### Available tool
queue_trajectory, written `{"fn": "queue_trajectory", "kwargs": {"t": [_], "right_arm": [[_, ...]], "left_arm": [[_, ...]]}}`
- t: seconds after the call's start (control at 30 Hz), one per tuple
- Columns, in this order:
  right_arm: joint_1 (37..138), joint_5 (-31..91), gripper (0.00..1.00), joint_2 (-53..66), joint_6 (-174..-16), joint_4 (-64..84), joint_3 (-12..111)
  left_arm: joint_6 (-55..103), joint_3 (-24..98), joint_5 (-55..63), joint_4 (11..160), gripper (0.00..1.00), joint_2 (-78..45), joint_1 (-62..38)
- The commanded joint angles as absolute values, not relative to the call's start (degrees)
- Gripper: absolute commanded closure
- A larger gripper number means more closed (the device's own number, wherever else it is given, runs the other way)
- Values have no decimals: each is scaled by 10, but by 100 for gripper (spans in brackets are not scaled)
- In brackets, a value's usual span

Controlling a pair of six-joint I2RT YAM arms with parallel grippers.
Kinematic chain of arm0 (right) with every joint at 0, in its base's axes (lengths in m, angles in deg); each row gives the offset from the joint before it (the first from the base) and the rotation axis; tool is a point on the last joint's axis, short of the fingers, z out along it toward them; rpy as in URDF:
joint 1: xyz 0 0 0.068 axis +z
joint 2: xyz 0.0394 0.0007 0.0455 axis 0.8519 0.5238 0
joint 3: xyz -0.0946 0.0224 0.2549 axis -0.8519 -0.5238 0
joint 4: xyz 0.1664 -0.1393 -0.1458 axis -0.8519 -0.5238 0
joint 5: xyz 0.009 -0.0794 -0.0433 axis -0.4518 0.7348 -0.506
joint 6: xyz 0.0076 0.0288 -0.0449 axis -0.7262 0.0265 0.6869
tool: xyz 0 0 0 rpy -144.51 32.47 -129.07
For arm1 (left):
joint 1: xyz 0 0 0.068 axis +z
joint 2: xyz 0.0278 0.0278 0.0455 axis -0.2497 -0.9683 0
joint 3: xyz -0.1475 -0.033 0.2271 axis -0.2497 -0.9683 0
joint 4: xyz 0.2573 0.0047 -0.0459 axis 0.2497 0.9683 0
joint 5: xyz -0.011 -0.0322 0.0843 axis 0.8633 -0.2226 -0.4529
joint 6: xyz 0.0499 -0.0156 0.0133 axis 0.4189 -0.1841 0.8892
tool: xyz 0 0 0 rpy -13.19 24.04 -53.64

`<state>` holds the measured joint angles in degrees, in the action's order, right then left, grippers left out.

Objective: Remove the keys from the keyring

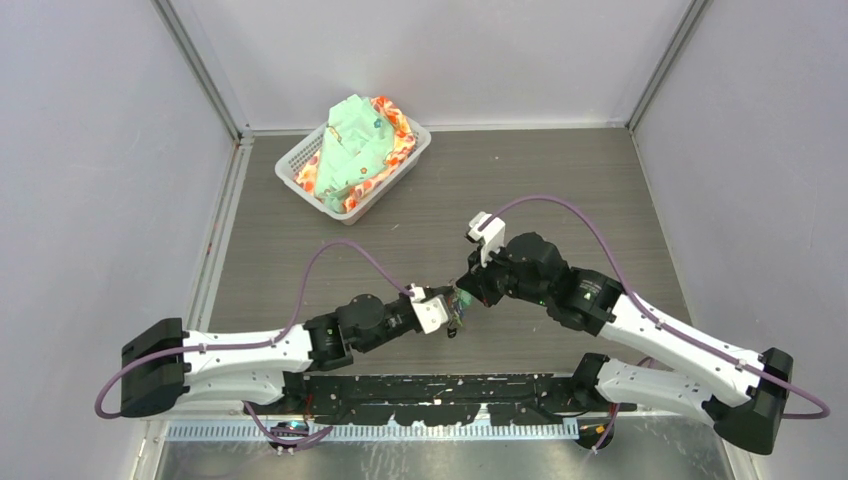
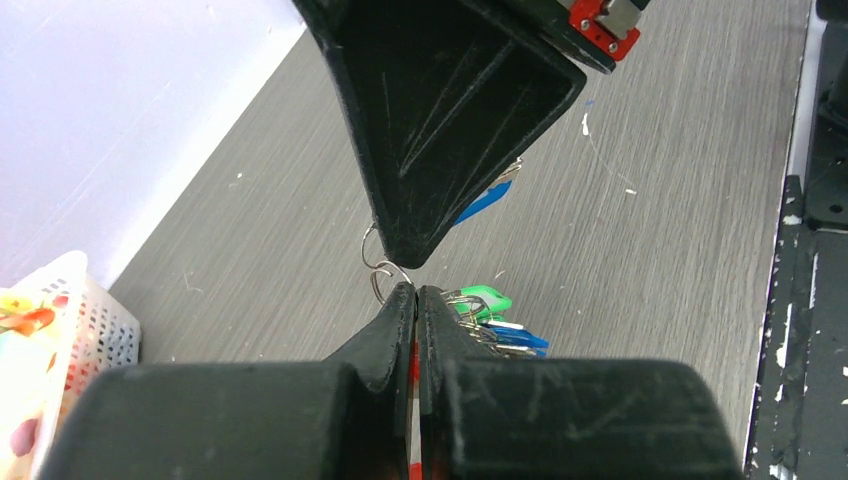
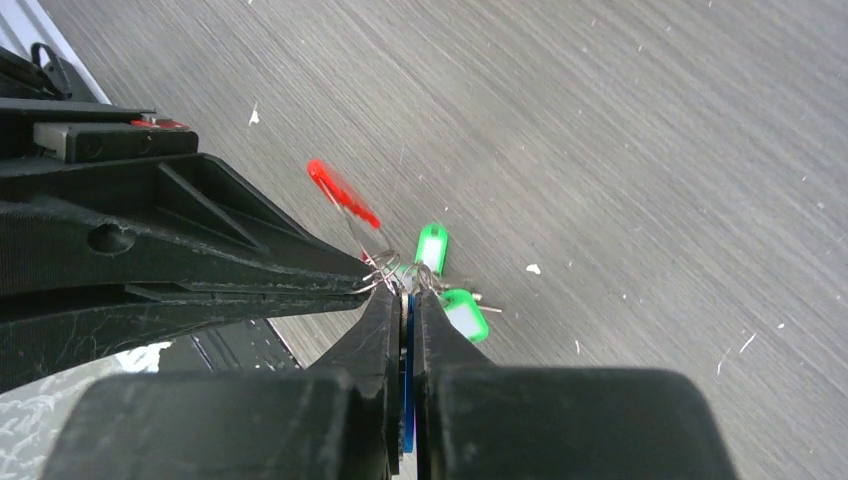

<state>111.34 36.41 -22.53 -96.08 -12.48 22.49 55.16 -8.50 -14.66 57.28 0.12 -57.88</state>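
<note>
Watching all three feeds, I see both claws meeting tip to tip over the near middle of the table (image 1: 560,190). The left gripper (image 2: 415,292) is pinched tight on the keyring (image 2: 383,272), red showing between its fingers. The right gripper (image 3: 407,295) is clamped on the keys (image 3: 462,313), blue caught in its grip, green ones dangling beside.

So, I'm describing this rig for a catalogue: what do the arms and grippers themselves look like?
The left arm and right arm have white shells, black joints and black bases. A purple cable loops along each, and a white camera block sits at each wrist. The fingers are black, wedge-shaped and scratched, with a small red part behind them.
</note>
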Motion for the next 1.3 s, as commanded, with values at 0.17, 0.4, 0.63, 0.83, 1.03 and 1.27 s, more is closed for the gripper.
{"fn": "queue_trajectory", "kwargs": {"t": [0.17,0.4,0.63,0.83,1.03,1.27], "right_arm": [[1095,458,99,-237,-969,-60,299],[1097,422,99,-244,-940,-62,315],[1103,398,99,-236,-929,-77,334],[1118,388,99,-221,-921,-98,350],[1132,387,99,-210,-912,-114,359],[1137,383,99,-205,-908,-127,360]], "left_arm": [[520,-122,-134,553,100,-6,-603],[477,-127,-146,547,96,-23,-603],[440,-128,-174,532,82,-22,-603],[419,-132,-203,521,75,-6,-603],[412,-135,-228,513,75,15,-603],[394,-145,-246,491,73,75,-602]]}}
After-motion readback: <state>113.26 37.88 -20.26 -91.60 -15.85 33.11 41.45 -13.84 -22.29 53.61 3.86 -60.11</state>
